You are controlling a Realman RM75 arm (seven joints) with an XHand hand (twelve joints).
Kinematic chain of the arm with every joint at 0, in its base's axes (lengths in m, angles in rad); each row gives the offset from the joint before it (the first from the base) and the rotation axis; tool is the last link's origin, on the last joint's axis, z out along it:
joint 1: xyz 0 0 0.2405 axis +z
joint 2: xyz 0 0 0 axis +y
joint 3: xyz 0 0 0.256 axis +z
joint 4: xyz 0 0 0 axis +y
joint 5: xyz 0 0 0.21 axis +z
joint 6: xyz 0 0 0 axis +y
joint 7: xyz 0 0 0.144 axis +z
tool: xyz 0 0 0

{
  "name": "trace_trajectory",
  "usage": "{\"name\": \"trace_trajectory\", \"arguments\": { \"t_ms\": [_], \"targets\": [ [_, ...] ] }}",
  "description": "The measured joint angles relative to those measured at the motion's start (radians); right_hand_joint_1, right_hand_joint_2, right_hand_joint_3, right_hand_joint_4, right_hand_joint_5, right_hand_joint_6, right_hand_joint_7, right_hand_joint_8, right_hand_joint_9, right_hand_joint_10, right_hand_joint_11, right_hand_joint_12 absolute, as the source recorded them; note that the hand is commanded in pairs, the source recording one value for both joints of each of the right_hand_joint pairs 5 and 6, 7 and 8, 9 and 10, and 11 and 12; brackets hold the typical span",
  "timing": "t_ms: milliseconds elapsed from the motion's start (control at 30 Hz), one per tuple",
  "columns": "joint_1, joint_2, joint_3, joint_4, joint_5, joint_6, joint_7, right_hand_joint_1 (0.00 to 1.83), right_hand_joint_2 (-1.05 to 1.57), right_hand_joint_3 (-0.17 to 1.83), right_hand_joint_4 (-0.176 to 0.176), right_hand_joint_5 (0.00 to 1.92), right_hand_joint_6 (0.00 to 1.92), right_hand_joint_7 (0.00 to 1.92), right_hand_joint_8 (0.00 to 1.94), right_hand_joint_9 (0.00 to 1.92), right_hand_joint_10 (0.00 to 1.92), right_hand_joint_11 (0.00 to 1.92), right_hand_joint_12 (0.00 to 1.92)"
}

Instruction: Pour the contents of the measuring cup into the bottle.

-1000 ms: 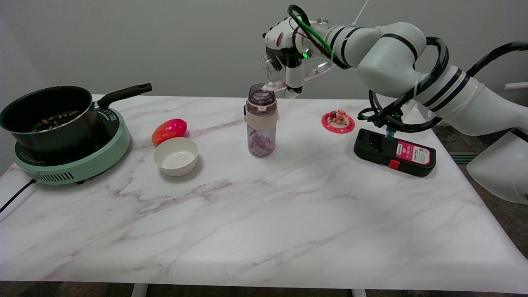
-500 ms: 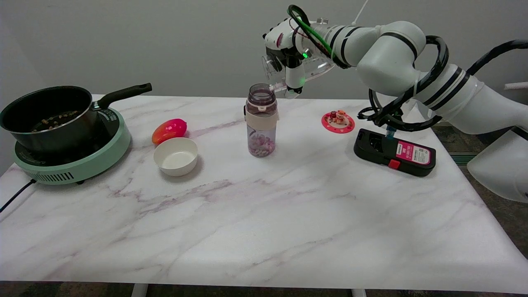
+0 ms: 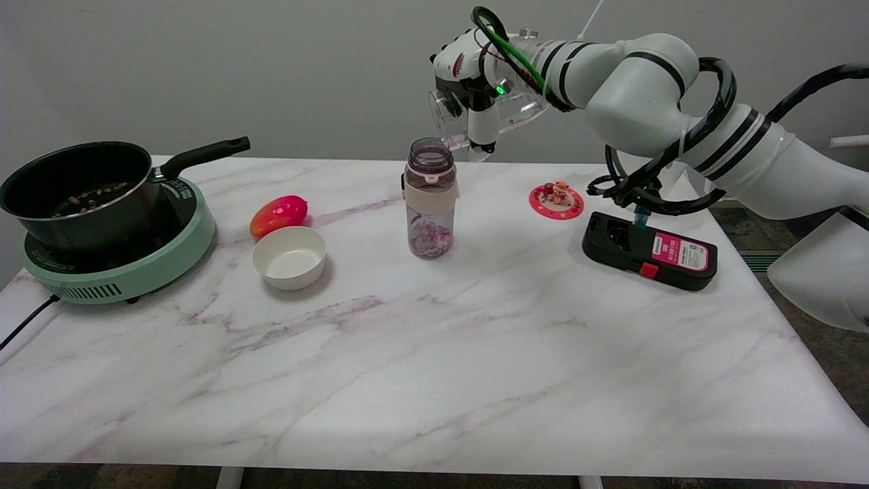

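In the head view, the right hand (image 3: 475, 92) is hovering above the table's (image 3: 434, 380) far edge, its fingers wrapping around the clear measuring cup (image 3: 485, 115) and gripping it. The cup is lying tipped on its side within the hand, its mouth facing left and its lower lip hanging just above and to the right of the bottle's (image 3: 430, 198) open neck, not touching it. The bottle is standing upright near the middle of the far edge, directly below and slightly left of the hand, with pink and white pieces sitting in its bottom. Whether anything is remaining inside the cup cannot be told.

Toward the left edge a black pan (image 3: 81, 190) is resting on a green hotplate (image 3: 129, 268). A red fruit (image 3: 278, 214) and a white bowl (image 3: 289, 257) are lying between the hotplate and the bottle. Toward the right edge a small red disc (image 3: 557, 200) and a black device (image 3: 648, 259) are sitting.
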Motion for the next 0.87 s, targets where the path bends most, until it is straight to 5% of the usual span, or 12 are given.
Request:
{"name": "trace_trajectory", "arguments": {
  "t_ms": [867],
  "targets": [
    [0.009, -0.011, -0.006, -0.016, 0.001, 0.008, -0.007, 1.61, 0.87, 1.06, 0.000, 1.92, 1.92, 1.68, 1.68, 1.50, 1.50, 1.27, 1.27]
  ]
}}
